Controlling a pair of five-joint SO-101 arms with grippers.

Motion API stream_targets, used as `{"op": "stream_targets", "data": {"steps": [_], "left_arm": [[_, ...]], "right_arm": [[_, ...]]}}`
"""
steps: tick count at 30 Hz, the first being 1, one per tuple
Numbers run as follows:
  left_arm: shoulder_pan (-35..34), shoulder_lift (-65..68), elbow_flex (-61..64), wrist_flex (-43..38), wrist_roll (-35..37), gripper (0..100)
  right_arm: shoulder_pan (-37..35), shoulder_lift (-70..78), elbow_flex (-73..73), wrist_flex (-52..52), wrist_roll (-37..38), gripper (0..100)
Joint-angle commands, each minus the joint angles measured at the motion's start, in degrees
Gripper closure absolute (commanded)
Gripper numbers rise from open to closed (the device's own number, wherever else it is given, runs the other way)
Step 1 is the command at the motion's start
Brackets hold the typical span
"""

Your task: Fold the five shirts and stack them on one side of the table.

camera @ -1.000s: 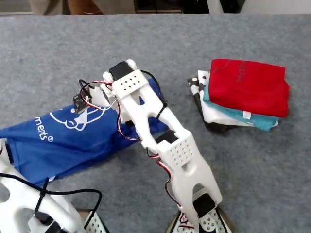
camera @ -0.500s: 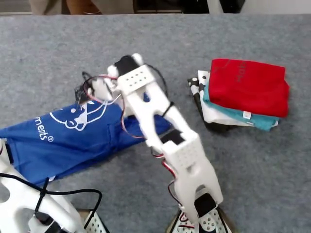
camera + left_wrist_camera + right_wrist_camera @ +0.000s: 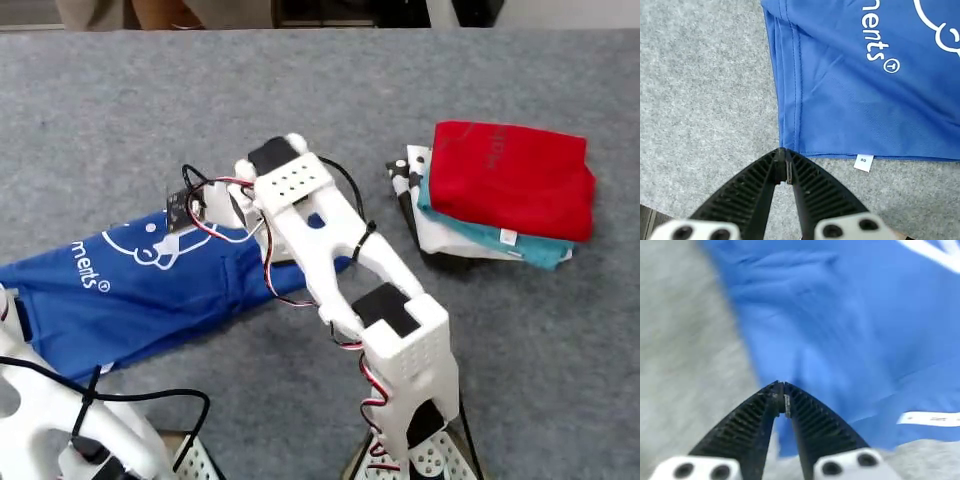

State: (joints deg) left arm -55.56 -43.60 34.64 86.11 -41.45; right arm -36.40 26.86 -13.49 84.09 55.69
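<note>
Done: folded stack (image 3: 505, 190), well apart from fingers.
Remaining: blue shirt (image 3: 150, 290), partly folded.
Left fingers (image 3: 747, 192): closed at its corner.
Right fingers (image 3: 740, 432): closed.

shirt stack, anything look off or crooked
The stack is uneven: in the high view the teal shirt and white shirt poke out past the red shirt on top, along its left and lower edges. Nothing looks damaged.
</note>
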Motion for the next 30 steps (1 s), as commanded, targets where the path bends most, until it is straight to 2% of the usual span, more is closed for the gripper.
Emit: {"op": "stream_targets", "data": {"steps": [1,4,12,20,25,30], "left_arm": [[0.44,-1.10,-2.37,0.09,-0.18,98],[0.18,-1.10,-2.37,0.09,-0.18,98],[0.09,-1.10,-1.93,0.09,-0.18,98],[0.09,-1.10,-1.93,0.09,-0.18,98],[0.35,-0.57,-2.02,0.00,-0.09,98],[0.35,0.40,-2.37,-2.81,3.69,95]], "right_arm": [[-0.13,4.18,-0.22,-10.46,-1.58,99.4],[0.66,10.24,-4.35,-13.71,-1.58,99.5],[3.38,17.36,-20.09,-7.47,-3.52,99.5],[5.23,15.43,-40.04,14.33,-4.22,99.5],[5.41,15.43,-41.98,17.67,-4.48,99.6],[5.41,15.34,-41.36,17.93,-9.32,99.6]]}}
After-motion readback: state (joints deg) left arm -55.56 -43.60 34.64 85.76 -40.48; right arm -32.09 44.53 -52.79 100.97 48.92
